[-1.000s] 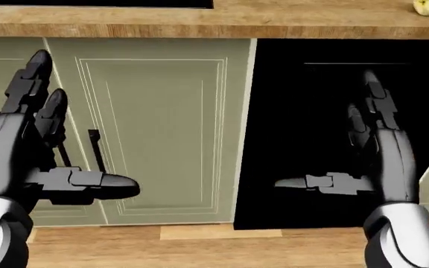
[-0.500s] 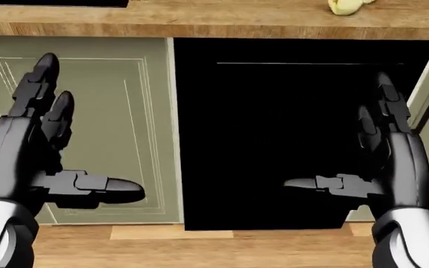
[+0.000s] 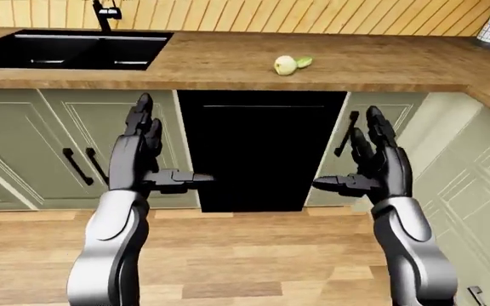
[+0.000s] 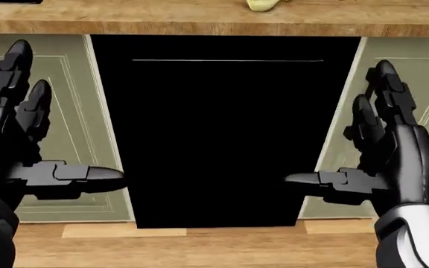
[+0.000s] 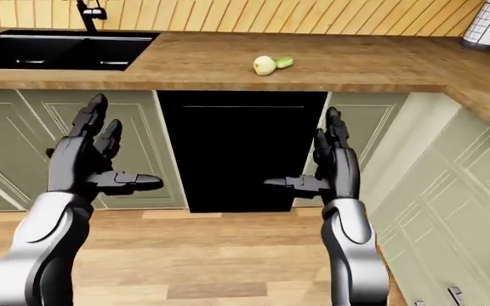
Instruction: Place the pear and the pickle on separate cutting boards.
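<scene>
A pale yellow pear (image 3: 285,64) lies on the wooden counter (image 3: 228,64), with a small green pickle (image 3: 304,62) touching its right side. Only the pear's lower edge (image 4: 263,4) shows at the top of the head view. No cutting board is in any view. My left hand (image 3: 164,153) is raised below the counter edge, open and empty, fingers up and thumb pointing right. My right hand (image 3: 351,159) mirrors it, open and empty, thumb pointing left. Both hands are well below and short of the pear and pickle.
A black sink (image 3: 75,50) with a faucet (image 3: 105,9) is set in the counter at upper left. A black appliance panel (image 3: 258,150) stands between green cabinet doors (image 3: 66,140). The counter turns along the right, with a white roll (image 5: 488,25) at its corner. Wooden floor below.
The camera has moved right: the black panel and the pear have slid left in the head view, and the panel now sits centred between my hands. Both hands stay open.
</scene>
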You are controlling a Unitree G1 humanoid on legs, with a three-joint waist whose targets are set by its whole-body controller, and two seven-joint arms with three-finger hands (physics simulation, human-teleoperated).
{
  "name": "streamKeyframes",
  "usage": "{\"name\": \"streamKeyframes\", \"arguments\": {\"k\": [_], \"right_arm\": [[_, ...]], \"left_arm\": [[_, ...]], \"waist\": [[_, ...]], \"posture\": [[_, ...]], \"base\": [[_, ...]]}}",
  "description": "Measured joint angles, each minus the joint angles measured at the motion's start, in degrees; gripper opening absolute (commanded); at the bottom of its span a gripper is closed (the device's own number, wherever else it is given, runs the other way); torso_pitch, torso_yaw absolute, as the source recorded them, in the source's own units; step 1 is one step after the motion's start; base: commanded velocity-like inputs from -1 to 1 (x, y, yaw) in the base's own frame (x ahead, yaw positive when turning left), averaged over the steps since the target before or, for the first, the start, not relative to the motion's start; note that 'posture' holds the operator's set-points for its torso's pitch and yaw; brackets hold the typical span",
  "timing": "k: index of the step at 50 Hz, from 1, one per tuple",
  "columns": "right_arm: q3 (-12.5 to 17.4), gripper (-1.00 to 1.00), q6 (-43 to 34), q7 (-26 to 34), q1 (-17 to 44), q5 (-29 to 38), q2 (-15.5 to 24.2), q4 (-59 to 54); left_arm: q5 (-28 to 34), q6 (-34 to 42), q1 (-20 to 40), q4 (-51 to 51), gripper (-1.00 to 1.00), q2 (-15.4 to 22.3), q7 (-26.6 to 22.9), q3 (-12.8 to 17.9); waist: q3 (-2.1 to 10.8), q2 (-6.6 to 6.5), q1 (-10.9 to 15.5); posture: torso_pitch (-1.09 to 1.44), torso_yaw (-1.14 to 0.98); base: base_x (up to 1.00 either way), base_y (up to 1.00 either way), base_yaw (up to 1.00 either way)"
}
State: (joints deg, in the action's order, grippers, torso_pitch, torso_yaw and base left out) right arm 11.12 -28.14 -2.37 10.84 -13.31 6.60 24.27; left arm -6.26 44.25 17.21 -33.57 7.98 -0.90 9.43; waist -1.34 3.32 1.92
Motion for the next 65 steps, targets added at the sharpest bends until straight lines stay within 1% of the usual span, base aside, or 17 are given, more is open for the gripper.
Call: {"name": "streamKeyframes", "arguments": {"k": [4, 9, 16, 21, 27, 28, 33, 37, 41, 45, 47, 48, 50, 53, 58, 62, 65], "right_arm": [[2.11, 1.00, -1.46, -0.82, -0.60, -0.55, 0.81, -0.16], [1.48, 1.00, -1.13, -0.88, -0.12, -0.98, 0.83, 0.20], [1.36, 1.00, -1.36, -0.77, -0.17, -0.63, 1.24, -0.08], [1.67, 1.00, -2.60, -0.73, 0.45, -0.89, 1.50, 1.24], [1.26, 1.00, -2.97, -0.93, 1.51, -0.46, 1.57, 3.07], [0.75, 1.00, -3.19, -0.84, 1.22, -0.45, 1.21, 3.22], [1.05, 1.00, -5.87, -0.24, 2.15, -2.81, 1.64, 4.39], [3.03, 1.00, -6.53, -0.58, 2.74, -2.47, 3.54, 5.22], [4.39, 1.00, -8.17, -0.36, 3.57, -2.36, 4.23, 7.25], [2.81, 1.00, -9.03, 0.09, 6.73, -3.46, 4.75, 8.37], [2.79, 1.00, -9.44, -0.17, 7.90, -3.82, 5.33, 8.62], [2.83, 1.00, -9.70, -0.41, 7.88, -3.86, 5.12, 8.43], [2.86, 1.00, -11.17, -0.82, 7.48, -3.90, 5.54, 7.68], [3.84, 1.00, -12.74, -1.31, 7.74, -3.78, 6.28, 7.97], [4.68, 1.00, -12.98, -1.77, 8.81, -4.01, 6.85, 11.32], [6.08, 1.00, -12.78, -1.97, 7.85, -4.10, 7.27, 9.89], [5.95, 1.00, -12.94, -2.23, 8.19, -3.85, 7.53, 9.43]], "left_arm": [[-0.81, 1.37, -0.01, 0.38, 1.00, -0.50, -0.62, -1.79], [-0.69, 2.34, 0.84, -0.39, 1.00, 0.19, -0.43, -0.33], [-1.89, 2.89, 3.08, -1.31, 1.00, 1.56, 0.06, 1.07], [-2.60, 4.85, 3.98, -0.52, 1.00, 2.26, 0.44, 1.63], [-3.42, 4.76, 5.21, -1.95, 1.00, 3.27, 0.76, 2.48], [-3.48, 4.95, 4.88, -1.75, 1.00, 3.37, 0.90, 2.80], [-4.13, 7.09, 6.52, -1.15, 1.00, 4.70, 1.45, 3.82], [-5.44, 7.28, 7.20, -1.37, 1.00, 4.76, 1.15, 2.69], [-6.69, 8.70, 9.20, -0.32, 1.00, 5.67, 0.89, 2.19], [-6.35, 7.98, 10.14, -1.44, 1.00, 7.06, 1.51, 4.98], [-6.17, 8.06, 11.74, -1.20, 1.00, 7.77, 2.07, 5.60], [-6.23, 8.23, 11.96, -0.71, 1.00, 8.07, 2.24, 5.66], [-6.39, 9.56, 11.60, 0.68, 1.00, 8.09, 2.47, 5.28], [-6.74, 10.84, 12.02, 1.09, 1.00, 8.17, 2.44, 4.52], [-7.37, 9.96, 13.15, -1.51, 1.00, 8.37, 2.27, 4.42], [-8.04, 10.28, 11.72, -1.37, 1.00, 7.46, 2.00, 3.27], [-8.09, 10.80, 11.90, -0.88, 1.00, 7.63, 2.10, 3.65]], "waist": [[-0.45, 0.10, -1.84], [-0.37, -2.03, -1.17], [-0.81, -3.19, -0.88], [-0.55, -1.63, -0.87], [-0.87, -4.14, -0.14], [-1.16, -3.06, 0.26], [-1.14, -1.43, 0.68], [-1.86, -2.24, -0.84], [-0.57, -3.93, -1.68], [-0.20, -4.56, -1.52], [0.30, -5.78, -2.53], [-0.44, -4.73, -2.19], [-1.83, -4.78, -1.42], [-2.25, -3.84, -1.01], [-2.05, 0.58, -0.31], [-1.59, 0.53, -1.06], [-1.38, -0.72, -1.39]], "posture": [[0.00, 0.00], [0.00, 0.00], [0.00, 0.00], [0.00, 0.00], [0.00, 0.00], [0.00, 0.00], [0.00, 0.00], [0.00, 0.00], [0.00, 0.00], [0.00, 0.00], [0.00, 0.00], [0.00, 0.00], [0.00, 0.00], [0.00, 0.00], [0.00, 0.00], [0.00, 0.00], [0.00, 0.00]], "base": [[0.00, -0.63, 0.00], [0.00, -0.41, 0.00], [0.02, -0.39, 0.00], [0.07, -0.22, 0.00], [0.09, -0.41, 0.00], [0.00, 0.00, 0.00], [0.00, 0.00, 0.00], [0.00, 0.00, 0.11], [0.00, 0.00, 1.00], [0.00, 0.11, 0.25], [0.05, 0.00, 0.00], [0.25, 0.00, 0.00], [0.31, 0.00, 0.00], [0.47, 0.00, 0.00], [0.56, 0.00, 0.00], [0.56, 0.00, 0.00], [0.56, 0.00, 0.00]]}}
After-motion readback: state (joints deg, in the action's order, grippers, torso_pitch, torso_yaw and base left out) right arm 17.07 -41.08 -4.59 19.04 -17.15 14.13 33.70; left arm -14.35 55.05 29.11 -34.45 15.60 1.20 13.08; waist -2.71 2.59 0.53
